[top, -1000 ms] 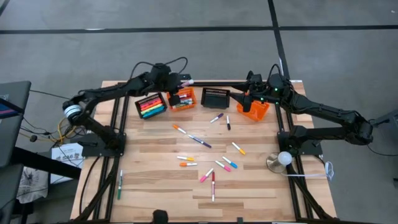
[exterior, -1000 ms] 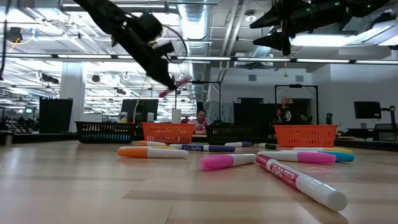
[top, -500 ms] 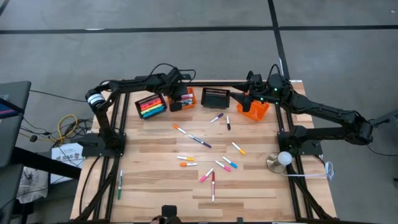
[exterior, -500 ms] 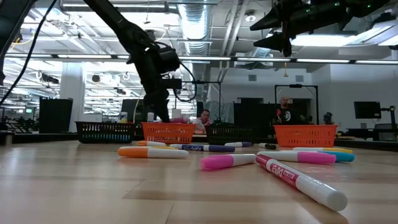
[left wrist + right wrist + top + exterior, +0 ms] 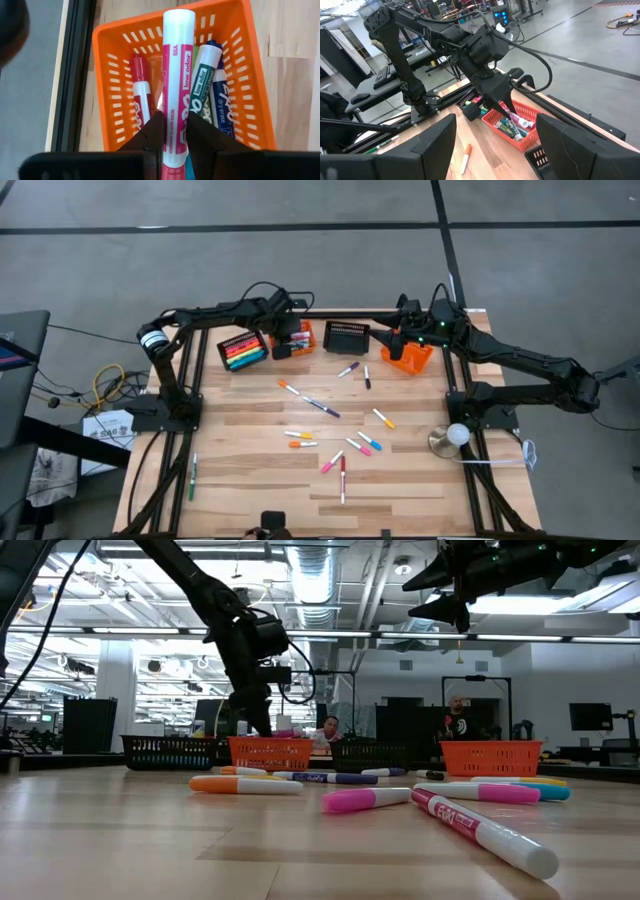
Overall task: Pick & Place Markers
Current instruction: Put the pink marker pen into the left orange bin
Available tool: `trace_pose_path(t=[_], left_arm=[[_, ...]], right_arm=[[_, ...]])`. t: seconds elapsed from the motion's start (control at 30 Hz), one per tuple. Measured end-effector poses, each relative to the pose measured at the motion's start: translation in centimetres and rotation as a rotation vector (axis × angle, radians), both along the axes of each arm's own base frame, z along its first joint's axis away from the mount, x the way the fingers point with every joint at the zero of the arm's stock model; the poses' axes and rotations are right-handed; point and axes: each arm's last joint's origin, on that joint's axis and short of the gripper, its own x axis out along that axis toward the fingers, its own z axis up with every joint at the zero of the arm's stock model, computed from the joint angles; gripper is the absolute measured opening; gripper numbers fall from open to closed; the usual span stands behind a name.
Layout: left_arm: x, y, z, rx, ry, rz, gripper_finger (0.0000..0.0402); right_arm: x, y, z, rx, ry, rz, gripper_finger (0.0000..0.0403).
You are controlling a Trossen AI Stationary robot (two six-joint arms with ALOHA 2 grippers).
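Observation:
My left gripper [image 5: 284,344] is shut on a white marker with a pink label [image 5: 178,70], low over the left orange basket [image 5: 250,85] at the table's far side. Red [image 5: 140,95], green [image 5: 202,82] and blue [image 5: 223,102] markers lie in that basket. Several more markers [image 5: 330,430] lie scattered on the wooden table [image 5: 250,480]. My right gripper [image 5: 500,150] hangs open, well above the table near the right orange basket [image 5: 410,357], with nothing between its fingers. My left gripper pinches the marker's labelled barrel [image 5: 175,131] between its two fingers [image 5: 153,134], toward the marker's pink end. The fingers slant down from above and lie across the marker. Its white end [image 5: 178,22] sticks out sideways over the basket; whether it touches anything there I cannot tell.
A black basket of markers [image 5: 241,350] stands left of the orange one, and another black basket [image 5: 346,336] to its right. A round metal stand with a white ball [image 5: 456,436] sits by the right edge. People show in the room behind [image 5: 460,725].
My left gripper has come down and toward the near edge, tipping steeply downward, and has brought the pink marker from above the table's far edge into the left orange basket. It has stayed shut on the marker and has kept still for the last half second.

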Motion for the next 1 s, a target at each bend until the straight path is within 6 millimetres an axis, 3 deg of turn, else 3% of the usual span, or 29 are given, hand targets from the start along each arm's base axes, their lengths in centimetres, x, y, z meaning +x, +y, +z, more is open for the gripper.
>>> trace_pose_path(t=[0.37,1.0], left_arm=[[0.3,-0.1,-1.2,-0.033,0.028,0.016,0.0058],[0.6,-0.1,-1.3,-0.031,0.008,0.037,0.0111]], right_arm=[[0.0,0.0,0.0,0.0,-0.001,0.001,0.0265],[0.0,0.0,0.0,0.0,-0.001,0.004,0.0265]])
